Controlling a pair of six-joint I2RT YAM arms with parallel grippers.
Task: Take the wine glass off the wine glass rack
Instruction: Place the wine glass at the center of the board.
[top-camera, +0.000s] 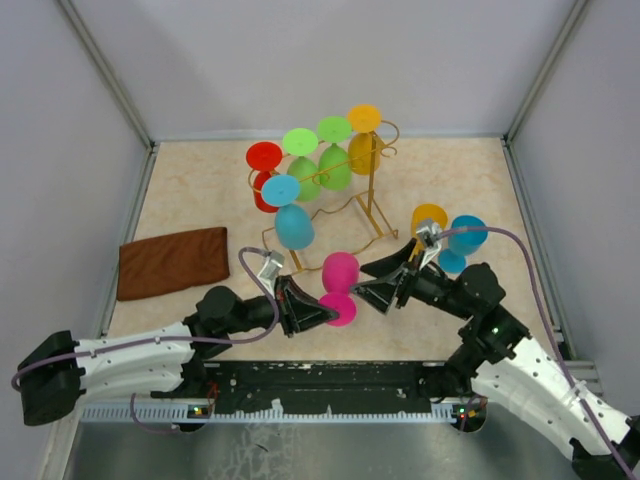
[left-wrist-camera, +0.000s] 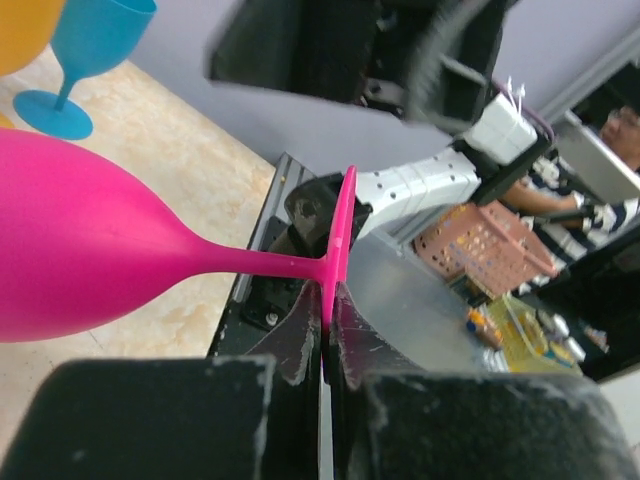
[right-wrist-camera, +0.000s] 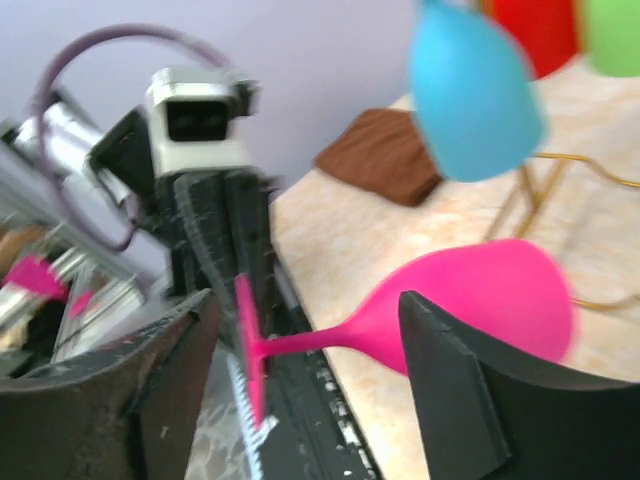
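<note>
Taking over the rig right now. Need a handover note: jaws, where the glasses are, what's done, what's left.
Left gripper: jaws shut on the foot of the pink glass, held sideways in front of the rack.
Right gripper: jaws open, close to the pink glass, not gripping it.
Done: pink glass is off the rack. An orange glass and a blue glass stand on the table at the right.
Left: probably set the pink glass down. Five glasses hang on the rack.
</note>
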